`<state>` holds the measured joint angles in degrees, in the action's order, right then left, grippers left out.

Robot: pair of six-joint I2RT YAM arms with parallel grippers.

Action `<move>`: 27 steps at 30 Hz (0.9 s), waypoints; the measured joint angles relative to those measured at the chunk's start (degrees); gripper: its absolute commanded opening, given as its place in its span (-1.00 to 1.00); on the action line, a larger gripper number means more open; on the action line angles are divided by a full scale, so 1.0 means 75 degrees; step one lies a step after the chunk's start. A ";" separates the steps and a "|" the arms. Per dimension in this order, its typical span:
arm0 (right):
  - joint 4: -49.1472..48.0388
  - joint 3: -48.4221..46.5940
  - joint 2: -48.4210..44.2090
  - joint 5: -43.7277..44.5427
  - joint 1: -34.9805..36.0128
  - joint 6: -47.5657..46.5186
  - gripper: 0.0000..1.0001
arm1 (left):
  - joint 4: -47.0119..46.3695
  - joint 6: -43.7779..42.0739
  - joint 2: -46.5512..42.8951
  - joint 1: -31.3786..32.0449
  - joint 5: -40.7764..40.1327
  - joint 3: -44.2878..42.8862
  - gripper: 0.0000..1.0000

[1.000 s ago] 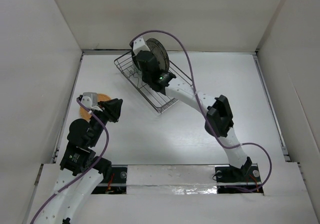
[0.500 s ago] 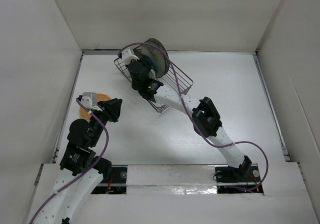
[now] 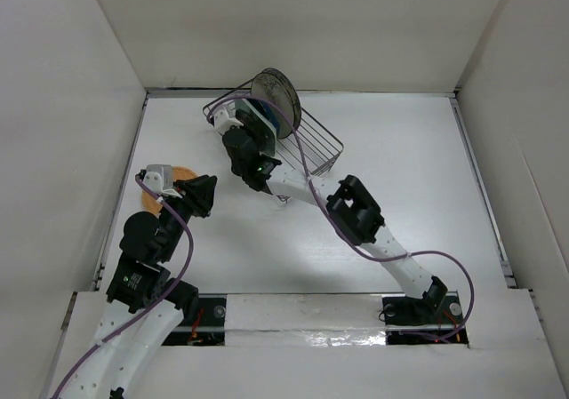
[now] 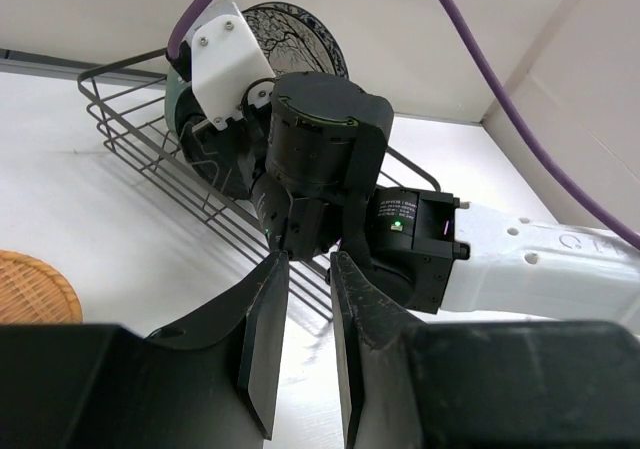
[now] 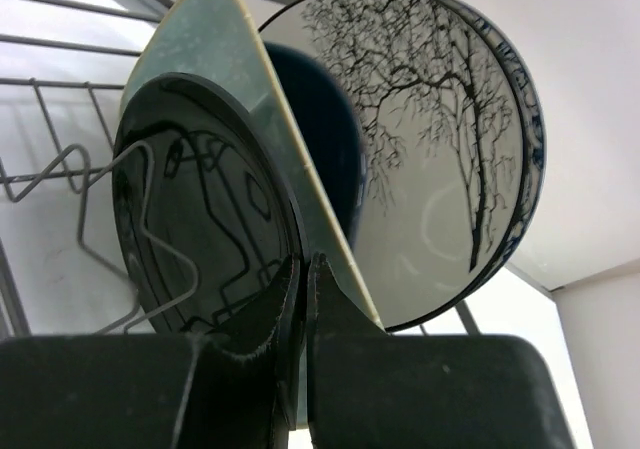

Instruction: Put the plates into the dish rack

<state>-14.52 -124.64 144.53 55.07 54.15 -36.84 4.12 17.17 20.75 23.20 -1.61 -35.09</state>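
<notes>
Step in hand: the right arm is seating the glossy black plate [image 5: 200,219] in the dish rack [image 5: 60,159], by my judgement the fifth plate to go in.
Doing it well: the plate is needing a straight drop so that its lower rim is settling between two upright tines. It should be leaning on a wire before the fingers part, or it may tip against the mint-green plate [image 5: 230,79] just behind. The withdrawal should be going back along the plate's face, so the fingers are not dragging it out.
Right gripper [image 5: 303,299]: the fingers are pressing almost together, and they appear to be pinching the black plate's rim. The contact itself is hard to make out at this close range.
Left gripper [image 4: 308,319]: the jaws are standing a little apart with nothing between them. It is hovering over the table [image 3: 427,177], pointing at the rack.
Plates in the rack: the cream plate with dark branch marks [image 5: 430,169] is standing upright at the back, with one more plate behind it. The dark blue plate [image 5: 320,139] is sitting in front of it, then the mint-green one, then the black one.
Plate left out: the small orange plate [image 4: 30,289] is lying flat on the table near the left gripper, well apart from the rack.
</notes>
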 measured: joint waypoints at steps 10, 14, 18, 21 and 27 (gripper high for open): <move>0.1078 0.0286 -0.0597 -0.0443 0.0035 0.1521 0.04 | 0.0000 0.0000 0.0017 -0.0006 -0.0134 0.0000 -0.59; 0.1571 0.1131 -0.1883 -0.1250 0.0041 0.2600 -0.23 | -0.0003 0.0003 0.0032 -0.0117 -0.0204 0.0000 -0.59; 0.1705 0.2264 -0.3561 -0.2804 0.0035 0.4042 -1.00 | -0.0003 0.0006 0.0137 -0.0178 -0.0312 0.0000 -0.60; 0.1635 0.2623 -0.4310 -0.4310 0.0055 0.5219 -1.00 | 0.0000 0.0012 0.0184 -0.0195 -0.0466 0.0000 -0.71; 0.1714 0.1862 -0.3279 -0.5922 0.0443 0.6918 -0.99 | 0.0032 0.0073 0.0096 -0.0195 -0.0898 0.0000 -1.00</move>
<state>-1.67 -110.67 119.94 10.66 57.47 15.05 4.36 17.72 21.47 21.74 -8.34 -35.09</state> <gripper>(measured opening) 0.010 0.005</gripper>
